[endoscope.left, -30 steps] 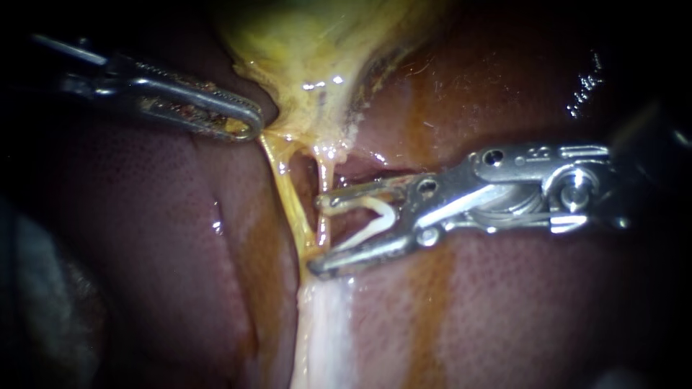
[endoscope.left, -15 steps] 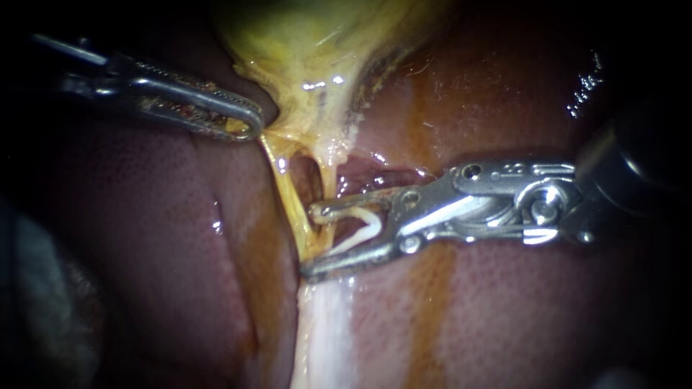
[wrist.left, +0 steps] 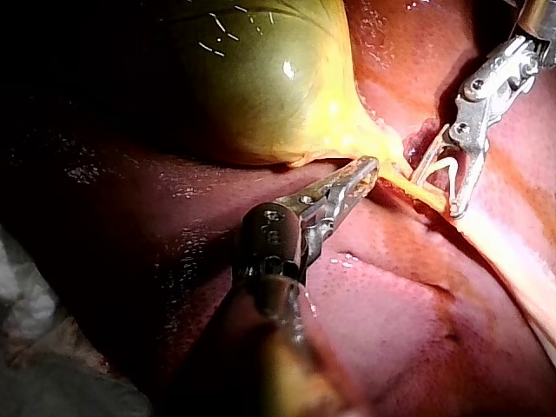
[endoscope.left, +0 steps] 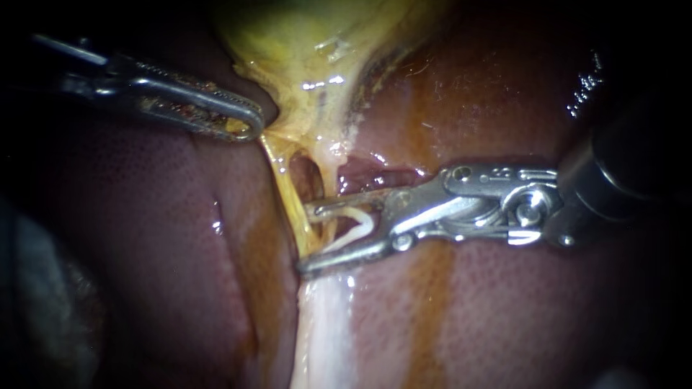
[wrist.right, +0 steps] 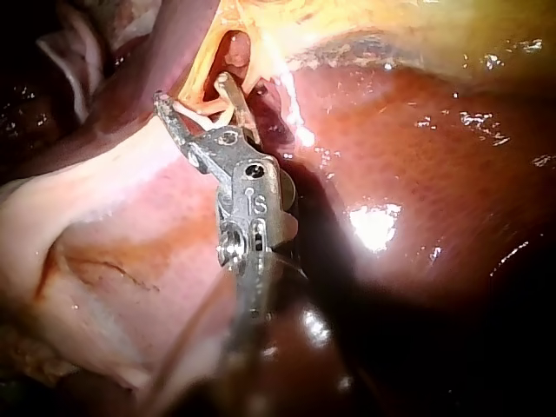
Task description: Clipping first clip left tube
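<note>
Endoscope view: the left instrument [endoscope.left: 249, 124] comes in from the upper left. Its claw is closed together on yellow tissue at the narrow end of the gallbladder [endoscope.left: 303, 50]. The left wrist view [wrist.left: 369, 169] shows the same grip, just under the green body of the gallbladder [wrist.left: 252, 78].

The right instrument [endoscope.left: 304, 239] enters from the right, lying low over the liver [endoscope.left: 180, 238]. Its claw stands spread, and both halves bear on the legs of an open white clip [endoscope.left: 357, 227] seated between them.

The left tube [endoscope.left: 288, 187] is a thin yellow strand running down from the gallbladder's narrow end. It passes between the tips of the spread claw. A second tube [endoscope.left: 326, 181] lies just beside it, with a dark gap between the two, and it also runs into the claw's opening nearer the clip. Whether the clip's legs reach fully across the left tube cannot be told.

Both wrist views show the claw [wrist.left: 439, 195] [wrist.right: 191, 91] spread, with the clip [wrist.left: 443, 165] [wrist.right: 204, 109] unclosed.
</note>
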Controlling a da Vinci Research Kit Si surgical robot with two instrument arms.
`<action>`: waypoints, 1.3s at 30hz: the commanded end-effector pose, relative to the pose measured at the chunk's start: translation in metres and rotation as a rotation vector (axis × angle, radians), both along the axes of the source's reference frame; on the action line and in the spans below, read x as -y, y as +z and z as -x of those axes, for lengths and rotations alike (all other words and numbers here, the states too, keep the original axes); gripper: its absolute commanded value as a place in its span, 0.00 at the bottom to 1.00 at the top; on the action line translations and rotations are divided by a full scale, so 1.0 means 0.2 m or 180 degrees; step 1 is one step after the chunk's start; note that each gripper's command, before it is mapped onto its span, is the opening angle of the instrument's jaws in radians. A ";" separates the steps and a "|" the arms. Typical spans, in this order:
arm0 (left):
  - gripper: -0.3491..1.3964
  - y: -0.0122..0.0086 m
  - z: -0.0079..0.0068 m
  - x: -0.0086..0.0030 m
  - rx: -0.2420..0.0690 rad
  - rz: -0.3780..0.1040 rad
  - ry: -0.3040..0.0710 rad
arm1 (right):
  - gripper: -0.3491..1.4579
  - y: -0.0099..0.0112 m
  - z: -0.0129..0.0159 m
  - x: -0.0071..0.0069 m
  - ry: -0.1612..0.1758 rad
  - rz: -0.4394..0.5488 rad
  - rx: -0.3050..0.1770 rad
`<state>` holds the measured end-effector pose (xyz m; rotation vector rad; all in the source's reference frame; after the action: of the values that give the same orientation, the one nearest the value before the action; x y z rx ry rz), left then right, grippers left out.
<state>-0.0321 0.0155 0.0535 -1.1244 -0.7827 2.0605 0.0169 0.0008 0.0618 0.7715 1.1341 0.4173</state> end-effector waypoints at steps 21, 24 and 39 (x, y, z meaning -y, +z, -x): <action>0.00 0.000 0.000 0.000 -0.0001 0.0000 -0.0001 | 0.43 -0.017 -0.014 0.010 -0.0160 -0.0101 -0.0269; 0.00 0.000 0.000 0.000 -0.0001 0.0000 -0.0001 | 0.43 -0.025 -0.015 0.012 -0.0210 -0.0129 -0.0345; 0.00 0.000 0.000 0.000 -0.0006 0.0005 -0.0008 | 0.21 -0.035 -0.014 0.008 -0.0189 -0.0175 -0.0375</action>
<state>-0.0321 0.0155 0.0535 -1.1235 -0.7794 2.0603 0.0196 -0.0006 0.0547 0.8814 1.2107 0.3651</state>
